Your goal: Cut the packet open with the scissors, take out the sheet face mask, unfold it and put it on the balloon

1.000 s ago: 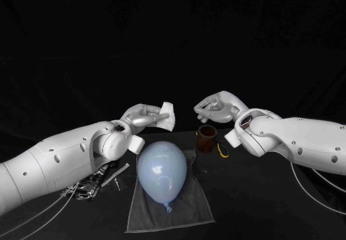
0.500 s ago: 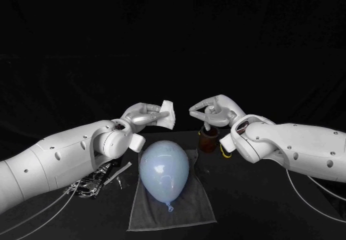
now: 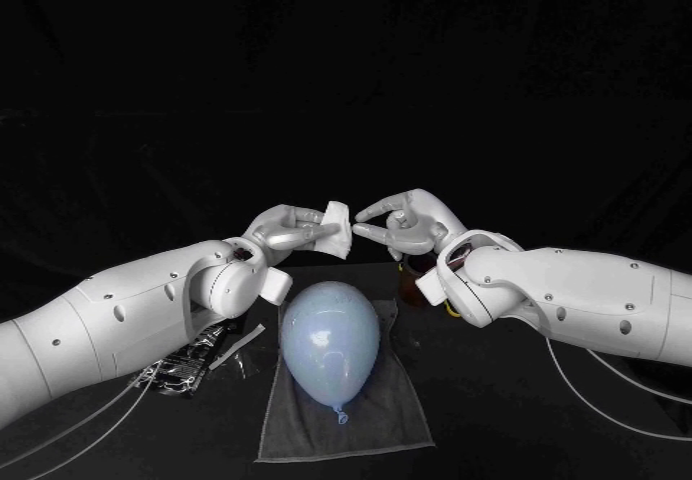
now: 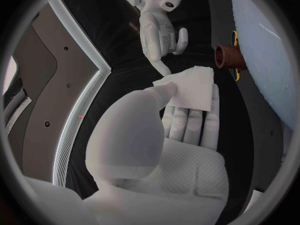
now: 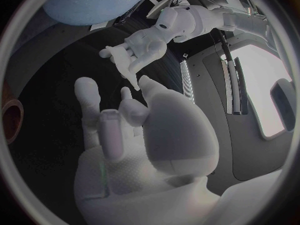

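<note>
Overall: dim; bg black, table (image 3: pixel 562 440) nearly lost.
Light src: above/front; white arms (image 3: pixel 130 310) evenly lit, undersides shaded, no hard glare.
Sheet face mask (image 3: pixel 336 228): brightest spot.
Balloon (image 3: pixel 329 335): soft sheen; towel (image 3: pixel 346 440) darker just beside it.
Wrist views: fisheye, edges bend twd rim, dark frame round circle.

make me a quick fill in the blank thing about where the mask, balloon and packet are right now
The left hand pinches the folded sheet mask, while the right hand holds ____.
The balloon lies on a grey cloth, not yet wearing the ____.
The silvery packet lies on the table under the robot's ____ arm.
Missing: nothing; mask; left.
</note>
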`<control>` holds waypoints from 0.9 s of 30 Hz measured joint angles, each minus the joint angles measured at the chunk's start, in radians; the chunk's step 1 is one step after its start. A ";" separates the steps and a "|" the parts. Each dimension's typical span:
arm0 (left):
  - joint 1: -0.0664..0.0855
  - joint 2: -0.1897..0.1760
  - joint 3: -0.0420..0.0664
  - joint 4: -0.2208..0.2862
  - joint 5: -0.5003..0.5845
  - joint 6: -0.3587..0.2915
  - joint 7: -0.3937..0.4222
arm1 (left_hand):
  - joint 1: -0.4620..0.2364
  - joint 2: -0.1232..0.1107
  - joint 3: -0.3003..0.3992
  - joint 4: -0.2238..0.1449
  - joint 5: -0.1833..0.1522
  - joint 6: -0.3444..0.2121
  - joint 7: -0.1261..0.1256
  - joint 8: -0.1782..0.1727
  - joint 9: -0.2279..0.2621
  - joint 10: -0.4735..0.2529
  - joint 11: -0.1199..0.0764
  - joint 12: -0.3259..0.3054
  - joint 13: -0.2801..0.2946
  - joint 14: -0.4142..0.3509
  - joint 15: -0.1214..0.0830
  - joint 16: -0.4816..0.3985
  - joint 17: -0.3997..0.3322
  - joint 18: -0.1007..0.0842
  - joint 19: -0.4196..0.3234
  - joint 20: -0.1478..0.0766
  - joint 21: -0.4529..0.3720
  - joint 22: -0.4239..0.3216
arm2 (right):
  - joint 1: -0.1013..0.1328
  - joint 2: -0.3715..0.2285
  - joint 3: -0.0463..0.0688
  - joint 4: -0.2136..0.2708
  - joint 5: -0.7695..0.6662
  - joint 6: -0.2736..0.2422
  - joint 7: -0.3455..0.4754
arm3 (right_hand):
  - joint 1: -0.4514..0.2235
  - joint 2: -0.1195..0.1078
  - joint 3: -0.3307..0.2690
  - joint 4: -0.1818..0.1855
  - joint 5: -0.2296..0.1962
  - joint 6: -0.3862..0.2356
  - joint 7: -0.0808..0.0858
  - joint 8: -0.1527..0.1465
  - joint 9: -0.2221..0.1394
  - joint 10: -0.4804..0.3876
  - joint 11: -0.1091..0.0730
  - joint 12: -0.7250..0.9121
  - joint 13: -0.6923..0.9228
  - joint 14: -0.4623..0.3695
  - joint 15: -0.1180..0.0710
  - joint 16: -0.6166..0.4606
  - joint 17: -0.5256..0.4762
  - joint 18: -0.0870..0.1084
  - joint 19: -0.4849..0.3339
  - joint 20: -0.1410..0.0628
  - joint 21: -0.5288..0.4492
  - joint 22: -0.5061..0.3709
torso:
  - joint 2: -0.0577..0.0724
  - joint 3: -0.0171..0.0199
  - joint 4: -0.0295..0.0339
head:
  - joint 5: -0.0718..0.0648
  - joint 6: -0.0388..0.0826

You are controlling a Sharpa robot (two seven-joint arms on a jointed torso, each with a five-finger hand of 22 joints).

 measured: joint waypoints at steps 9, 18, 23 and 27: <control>0.000 0.001 0.000 0.006 -0.030 -0.001 0.006 | -0.003 -0.003 0.003 -0.003 -0.001 0.000 0.000 0.000 0.001 0.000 0.000 0.000 0.000 0.000 0.000 0.000 0.000 0.000 0.000 0.000 0.005 0.001 | 0.000 0.039 0.000 -0.039 -0.014 -0.021 -0.017 | -0.008 0.000 -0.016 0.005 0.000 -0.010 0.003 -0.008 0.000 -0.002 0.002 0.023 0.002 0.003 0.004 0.003 -0.003 0.000 -0.018 0.004 0.004 0.000 | -0.001 -0.0012 0.0009 | 0.000 0.003; 0.000 0.001 0.000 0.010 -0.049 0.000 0.010 | -0.003 -0.003 0.003 -0.003 -0.001 -0.002 -0.002 0.000 0.002 0.000 0.000 0.000 0.000 0.000 0.000 0.000 0.001 0.000 0.000 0.000 0.005 0.003 | -0.001 0.062 0.000 -0.054 -0.023 -0.023 -0.036 | -0.012 0.004 -0.023 0.012 -0.003 -0.020 0.005 -0.008 0.000 0.002 0.005 0.036 0.002 -0.001 0.008 0.003 -0.003 -0.001 -0.025 0.004 -0.001 -0.005 | -0.001 -0.0018 0.0010 | 0.005 0.005; 0.000 0.002 0.000 0.012 -0.054 0.000 0.011 | -0.003 -0.003 0.003 -0.003 -0.001 -0.002 -0.002 -0.001 0.003 0.000 0.000 0.000 0.000 0.000 0.000 0.000 0.001 0.000 0.000 0.000 0.005 0.003 | -0.002 0.067 0.000 -0.054 -0.031 -0.020 -0.045 | -0.012 0.004 -0.027 0.008 -0.004 -0.012 -0.001 -0.007 0.004 0.000 0.007 0.038 0.002 -0.002 0.009 0.003 -0.003 -0.001 -0.025 0.004 0.002 0.006 | -0.002 -0.0017 0.0008 | 0.006 0.004; 0.000 0.002 0.000 0.012 -0.058 0.000 0.012 | -0.003 -0.003 0.003 -0.003 -0.001 -0.002 -0.002 -0.001 0.016 0.000 0.000 0.000 0.000 0.000 0.000 0.000 0.001 -0.001 0.000 0.000 0.005 0.003 | -0.004 0.067 0.000 -0.048 -0.045 -0.017 -0.051 | 0.004 0.020 -0.027 0.008 -0.004 0.008 -0.007 0.006 0.010 0.000 0.007 0.041 0.003 -0.002 0.009 0.009 -0.002 -0.007 -0.025 0.004 0.014 0.018 | -0.002 -0.0014 0.0003 | 0.006 0.006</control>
